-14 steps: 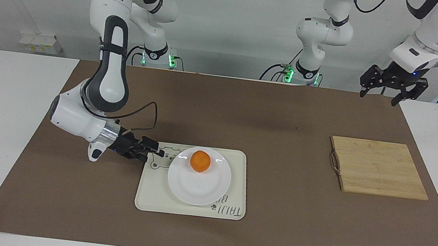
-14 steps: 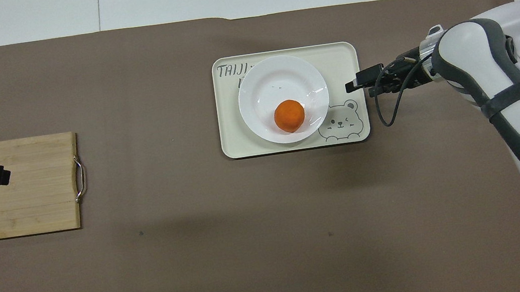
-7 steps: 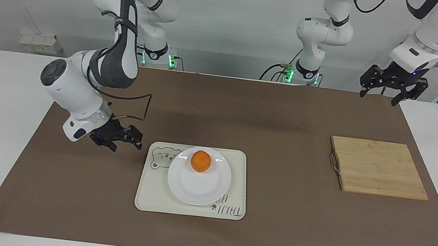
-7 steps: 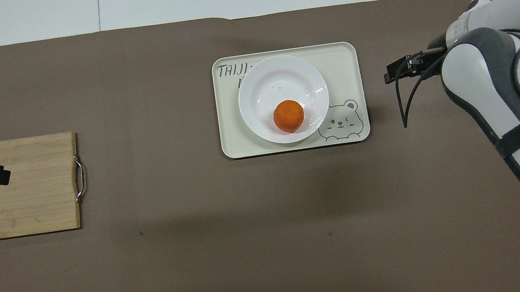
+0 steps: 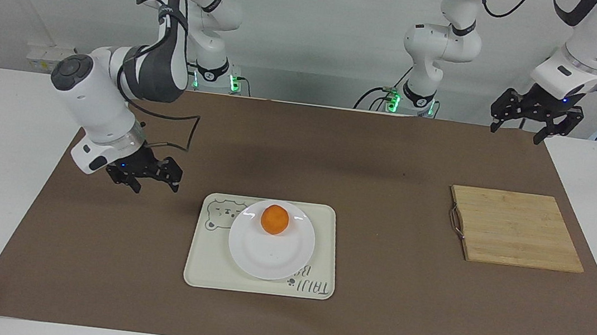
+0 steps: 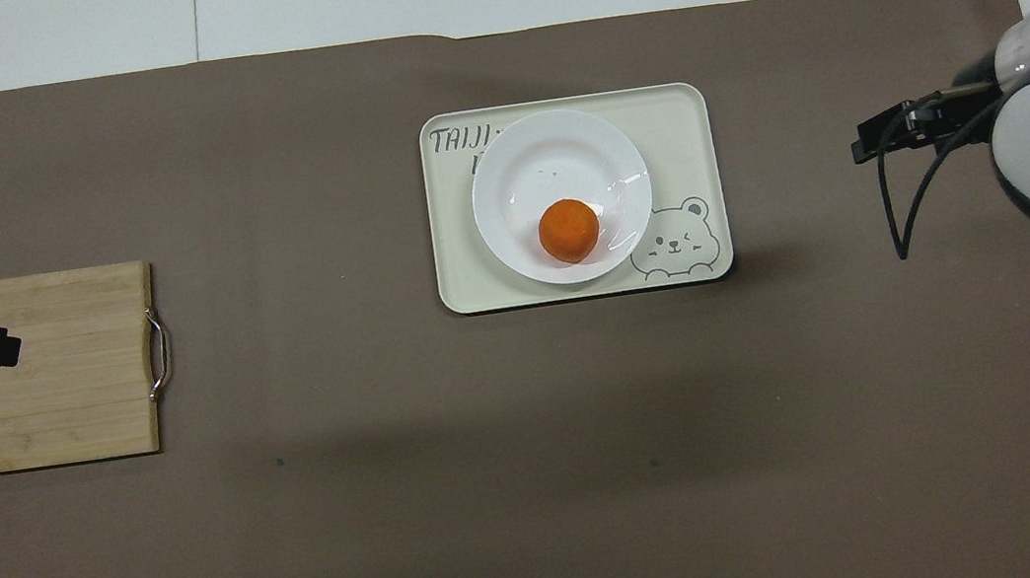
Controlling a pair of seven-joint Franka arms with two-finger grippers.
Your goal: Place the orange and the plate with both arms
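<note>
Fingers apart on the right gripper [image 5: 153, 180], empty, raised over bare brown mat toward the right arm's end of the surface. Beside it, well apart: cream tray [image 5: 208, 269] carrying the plate [image 5: 265, 259], with the orange [image 5: 274, 219] on the plate. Fingers spread too on the left gripper [image 5: 521, 126] (waiting), up over the cutting board [image 5: 516, 229].
</note>
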